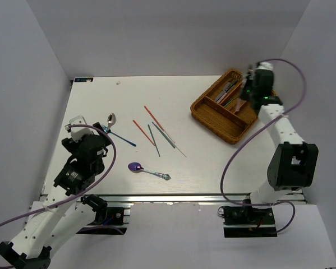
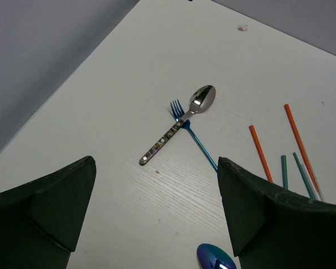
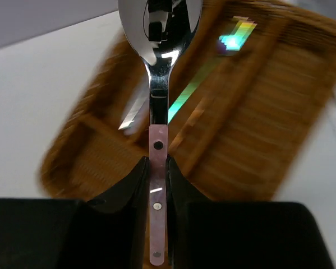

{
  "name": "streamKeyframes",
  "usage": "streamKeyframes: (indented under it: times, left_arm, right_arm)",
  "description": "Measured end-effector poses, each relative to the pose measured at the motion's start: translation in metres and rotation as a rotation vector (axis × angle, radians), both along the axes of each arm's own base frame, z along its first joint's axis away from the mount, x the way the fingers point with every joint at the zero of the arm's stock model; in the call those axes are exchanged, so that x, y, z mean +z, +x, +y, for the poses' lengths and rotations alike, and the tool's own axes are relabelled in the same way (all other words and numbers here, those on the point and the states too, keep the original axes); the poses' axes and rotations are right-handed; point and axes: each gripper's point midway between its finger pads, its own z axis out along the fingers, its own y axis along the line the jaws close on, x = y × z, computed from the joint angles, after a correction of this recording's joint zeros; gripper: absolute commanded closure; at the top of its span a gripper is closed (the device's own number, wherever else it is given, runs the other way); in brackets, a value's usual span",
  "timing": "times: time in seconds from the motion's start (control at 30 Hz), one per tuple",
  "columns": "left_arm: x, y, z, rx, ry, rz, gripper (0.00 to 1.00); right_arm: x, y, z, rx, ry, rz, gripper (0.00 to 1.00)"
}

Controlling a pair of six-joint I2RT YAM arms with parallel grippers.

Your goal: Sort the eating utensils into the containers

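My right gripper (image 1: 247, 84) (image 3: 158, 179) is shut on the pink handle of a silver spoon (image 3: 159, 140) and holds it above the brown wicker tray (image 1: 215, 116) (image 3: 280, 112), at its far end. Some utensils (image 1: 230, 89) lie in the tray's far sections. My left gripper (image 1: 95, 136) (image 2: 156, 224) is open and empty above the table. Beyond it lie a silver spoon with a patterned handle (image 1: 111, 119) (image 2: 203, 97) crossing a blue fork (image 1: 123, 138) (image 2: 182, 115). An iridescent purple spoon (image 1: 137, 167) (image 2: 215, 259) lies near its right finger.
Red chopsticks (image 1: 143, 131) (image 2: 260, 151) and green chopsticks (image 1: 163, 134) (image 2: 284, 171) lie loose at the table's middle. White walls close in the left, far and right sides. The tray view is motion-blurred in the right wrist camera.
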Motion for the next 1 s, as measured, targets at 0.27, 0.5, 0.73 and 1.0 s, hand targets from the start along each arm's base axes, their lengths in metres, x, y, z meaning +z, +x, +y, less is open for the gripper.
streamKeyframes:
  times: [0.27,0.5,0.73,1.0]
  left_arm:
    - [-0.001,0.000,-0.004,-0.030,-0.008,0.004,0.02]
    - [0.000,0.001,-0.008,-0.056,-0.019,-0.001,0.02]
    - [-0.003,0.003,-0.011,-0.068,-0.012,0.012,0.02]
    - [-0.007,0.005,-0.011,-0.057,0.003,0.031,0.02]
  right_arm:
    - [-0.058,0.043,-0.149,-0.439,0.043,0.163,1.00]
    - [-0.124,0.051,-0.148,-0.463,0.088,0.292,1.00]
    - [-0.136,0.045,-0.141,-0.482,0.147,0.318,0.35]
    - [-0.055,0.039,-0.091,-0.279,0.108,0.178,0.27]
